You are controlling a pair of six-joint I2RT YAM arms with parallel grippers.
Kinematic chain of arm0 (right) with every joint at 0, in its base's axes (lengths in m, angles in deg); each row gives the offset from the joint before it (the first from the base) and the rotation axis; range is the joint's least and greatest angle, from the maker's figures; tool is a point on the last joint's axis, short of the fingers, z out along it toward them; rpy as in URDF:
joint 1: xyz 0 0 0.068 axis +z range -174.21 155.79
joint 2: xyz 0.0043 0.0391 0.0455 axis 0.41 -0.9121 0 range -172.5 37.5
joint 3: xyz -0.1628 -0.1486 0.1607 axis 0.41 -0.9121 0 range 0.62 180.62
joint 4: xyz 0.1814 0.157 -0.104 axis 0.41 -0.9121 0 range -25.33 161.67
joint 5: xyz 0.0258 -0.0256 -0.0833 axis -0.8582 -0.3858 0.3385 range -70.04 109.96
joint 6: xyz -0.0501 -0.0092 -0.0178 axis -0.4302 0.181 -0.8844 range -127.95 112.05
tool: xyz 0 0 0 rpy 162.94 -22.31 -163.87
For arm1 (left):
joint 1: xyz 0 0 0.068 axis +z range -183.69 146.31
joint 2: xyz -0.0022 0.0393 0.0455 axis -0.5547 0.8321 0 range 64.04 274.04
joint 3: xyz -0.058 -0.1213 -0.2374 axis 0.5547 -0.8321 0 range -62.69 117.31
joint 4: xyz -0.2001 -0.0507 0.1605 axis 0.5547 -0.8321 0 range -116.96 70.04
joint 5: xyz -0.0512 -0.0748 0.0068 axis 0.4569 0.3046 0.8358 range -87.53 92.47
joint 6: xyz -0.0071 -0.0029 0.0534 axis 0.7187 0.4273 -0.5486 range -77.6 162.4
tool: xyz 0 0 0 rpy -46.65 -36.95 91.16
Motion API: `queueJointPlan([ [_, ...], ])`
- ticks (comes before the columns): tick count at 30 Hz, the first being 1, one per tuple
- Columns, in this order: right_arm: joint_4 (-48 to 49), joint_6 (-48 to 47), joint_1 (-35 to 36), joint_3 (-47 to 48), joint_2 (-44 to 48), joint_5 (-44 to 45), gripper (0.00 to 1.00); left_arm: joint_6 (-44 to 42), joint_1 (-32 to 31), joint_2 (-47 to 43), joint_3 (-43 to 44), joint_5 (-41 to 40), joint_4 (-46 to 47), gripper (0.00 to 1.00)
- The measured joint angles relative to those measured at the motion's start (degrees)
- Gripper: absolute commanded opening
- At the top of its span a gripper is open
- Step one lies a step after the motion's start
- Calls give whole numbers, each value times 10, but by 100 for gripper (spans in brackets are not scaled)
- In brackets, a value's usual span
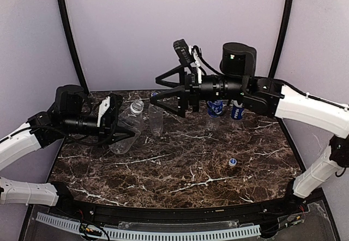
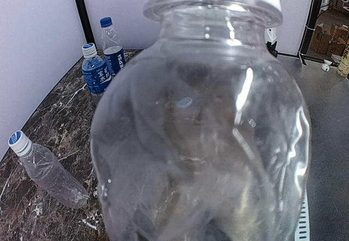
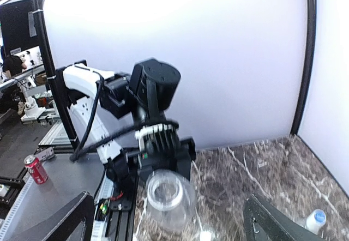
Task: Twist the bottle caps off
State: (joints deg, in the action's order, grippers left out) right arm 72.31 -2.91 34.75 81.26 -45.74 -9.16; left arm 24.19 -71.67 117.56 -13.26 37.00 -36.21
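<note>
My left gripper (image 1: 112, 120) is shut on a plain clear bottle (image 1: 126, 131) and holds it tilted, neck toward the right; the bottle (image 2: 202, 126) fills the left wrist view and hides the fingers. Its mouth (image 3: 164, 191) looks open in the right wrist view. My right gripper (image 1: 155, 92) is open wide and empty, in the air just right of that neck. A second plain bottle (image 1: 156, 120) with a white-and-blue cap (image 2: 16, 138) stands upright. Two blue-labelled bottles (image 1: 214, 110) (image 1: 237, 112) stand capped at the back. A loose cap (image 1: 233, 162) lies right of centre.
The dark marble table (image 1: 180, 170) is walled by white panels and black poles (image 1: 70, 34). A black rail (image 1: 163, 219) runs along the near edge. A red can (image 3: 35, 169) stands on a grey surface beyond the table's near edge.
</note>
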Motion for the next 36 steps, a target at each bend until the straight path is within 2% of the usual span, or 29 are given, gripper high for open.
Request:
queueJointPlan([
  [4,55,-32,21,57,-80,-22,84,0,0,4,5,15,3,24],
  [6,64,-38,25,61,-99,-28,77,0,0,4,6,21,3,24],
  [14,90,-26,26,61,-126,-51,50,0,0,4,7,30,5,24],
  [19,99,-21,27,61,-128,-57,54,1,0,4,7,30,12,25],
  [22,96,-23,27,61,-130,-57,49,3,0,4,7,30,13,25],
  [26,96,-23,27,61,-132,-58,32,5,0,4,7,29,14,25],
  [29,96,-21,27,61,-133,-59,5,6,1,5,7,30,13,26],
  [30,96,-24,27,61,-133,-58,0,7,2,5,7,29,12,34],
  [31,97,-26,26,61,-133,-56,0,11,3,5,7,28,12,41],
  [32,96,-29,25,61,-133,-55,0,15,3,5,7,30,9,58],
  [33,96,-29,25,61,-133,-54,0,14,3,5,7,30,8,67],
  [34,96,-29,25,61,-133,-52,0,13,3,5,7,30,7,83],
  [36,88,-27,25,61,-132,-44,0,7,3,5,7,29,6,97],
])
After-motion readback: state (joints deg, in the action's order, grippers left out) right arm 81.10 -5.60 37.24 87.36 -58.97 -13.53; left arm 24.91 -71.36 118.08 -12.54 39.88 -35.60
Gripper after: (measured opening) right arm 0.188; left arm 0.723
